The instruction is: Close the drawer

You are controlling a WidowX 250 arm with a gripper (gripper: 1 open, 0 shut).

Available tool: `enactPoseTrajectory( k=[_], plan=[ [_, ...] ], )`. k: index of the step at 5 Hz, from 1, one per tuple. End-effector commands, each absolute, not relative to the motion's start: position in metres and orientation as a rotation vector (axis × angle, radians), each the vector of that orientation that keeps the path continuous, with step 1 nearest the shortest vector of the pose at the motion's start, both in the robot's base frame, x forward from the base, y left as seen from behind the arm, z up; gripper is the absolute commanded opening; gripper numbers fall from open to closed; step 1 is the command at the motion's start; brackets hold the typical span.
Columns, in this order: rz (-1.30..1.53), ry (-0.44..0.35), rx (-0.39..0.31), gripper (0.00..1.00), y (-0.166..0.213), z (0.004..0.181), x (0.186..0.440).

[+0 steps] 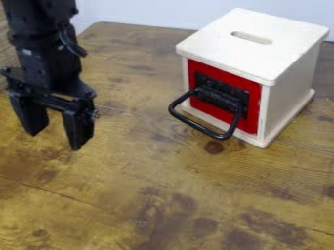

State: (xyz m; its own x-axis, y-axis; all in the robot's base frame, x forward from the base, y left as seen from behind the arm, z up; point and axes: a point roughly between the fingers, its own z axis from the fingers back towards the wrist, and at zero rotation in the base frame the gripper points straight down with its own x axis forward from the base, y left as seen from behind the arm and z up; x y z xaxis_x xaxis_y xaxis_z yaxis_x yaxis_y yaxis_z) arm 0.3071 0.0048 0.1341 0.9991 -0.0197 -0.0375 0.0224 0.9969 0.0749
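The drawer (222,93) shows a red square front with a black bracket, set in a cream wooden box (255,49) that has a slot on top. Its large black wire loop handle (198,119) hangs forward and down toward the table. The red front looks nearly flush with the box's face. My gripper (53,125) stands at the left, well apart from the drawer, pointing down at the table with its two black fingers (80,127) spread open and nothing between them.
The worn wooden table (170,195) stretches across the front and right. The box stands at the back right, near the table's far edge.
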Motion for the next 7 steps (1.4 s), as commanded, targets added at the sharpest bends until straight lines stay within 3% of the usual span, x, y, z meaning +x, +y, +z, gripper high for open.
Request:
enactPoseTrajectory(
  k=[1,2,3,5,7],
  plan=[
    [-0.043,-0.019,0.074,1.00,-0.003,0.140,0.311],
    [0.015,-0.021,0.067,1.00,0.006,0.141,0.321],
    [0.010,-0.038,0.054,1.00,0.001,0.153,0.326],
    [-0.005,-0.076,0.038,1.00,-0.003,0.154,0.330],
    [0.100,-0.096,0.044,1.00,0.029,0.156,0.324]
  ],
)
